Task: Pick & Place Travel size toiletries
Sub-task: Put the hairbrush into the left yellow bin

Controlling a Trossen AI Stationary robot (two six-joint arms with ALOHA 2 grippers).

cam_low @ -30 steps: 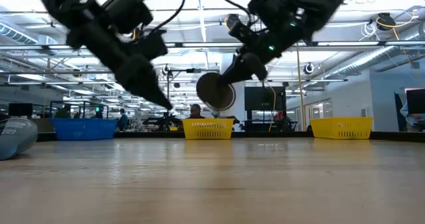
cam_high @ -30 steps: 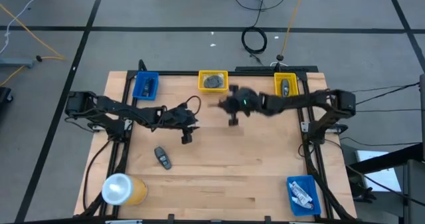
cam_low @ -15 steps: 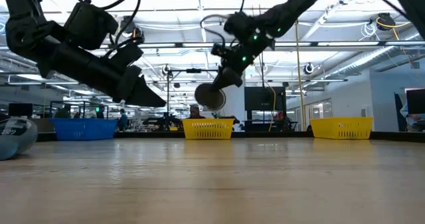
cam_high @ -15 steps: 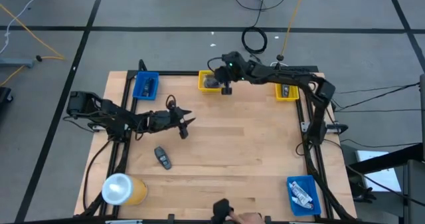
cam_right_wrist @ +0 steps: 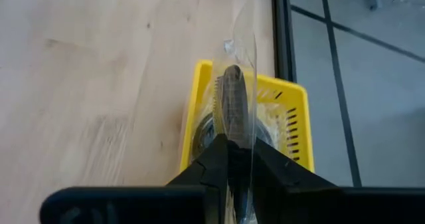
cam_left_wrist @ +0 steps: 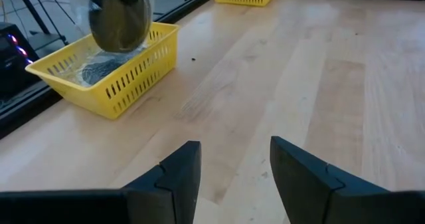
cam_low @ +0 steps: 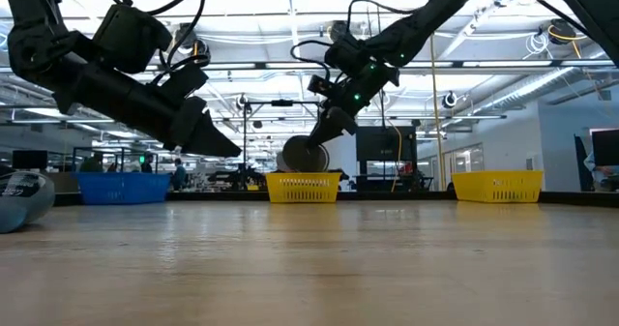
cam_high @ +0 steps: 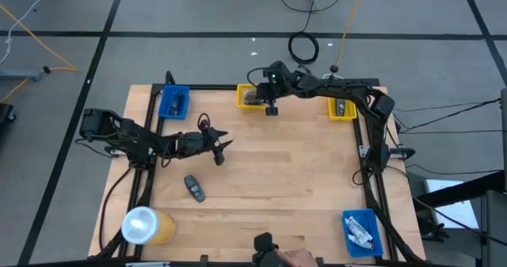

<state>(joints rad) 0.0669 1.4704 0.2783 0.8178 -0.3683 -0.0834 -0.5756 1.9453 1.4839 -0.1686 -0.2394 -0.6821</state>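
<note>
- The right gripper (cam_high: 270,108) is reaching to the far edge of the table, hanging at the near rim of the middle yellow bin (cam_high: 245,89).
- Its fingers are pinching a grey disc (cam_low: 306,155) in clear wrap, edge-on between them in the right wrist view (cam_right_wrist: 233,104).
- In the low view the disc is hanging upright just above that bin (cam_low: 303,186), its lower edge about level with the rim.
- More grey discs (cam_left_wrist: 99,66) are lying inside the bin (cam_left_wrist: 143,70).
- The left gripper (cam_high: 220,150) is hovering over bare table left of centre, its fingers (cam_left_wrist: 180,174) spread apart with nothing between them.
- A black oblong piece (cam_high: 193,188) is lying on the table near the left gripper, on the front side.
- The blue bin (cam_high: 163,102) at the far left is holding a dark item; the far right yellow bin (cam_high: 349,112) is holding another.
- The near-right blue bin (cam_high: 348,219) is holding white tubes (cam_high: 359,232).
- A yellow tub with a white lid is sitting at the near-left corner.
- A person's hand (cam_high: 297,260) is showing at the front table edge beside a dark object (cam_high: 263,246).
</note>
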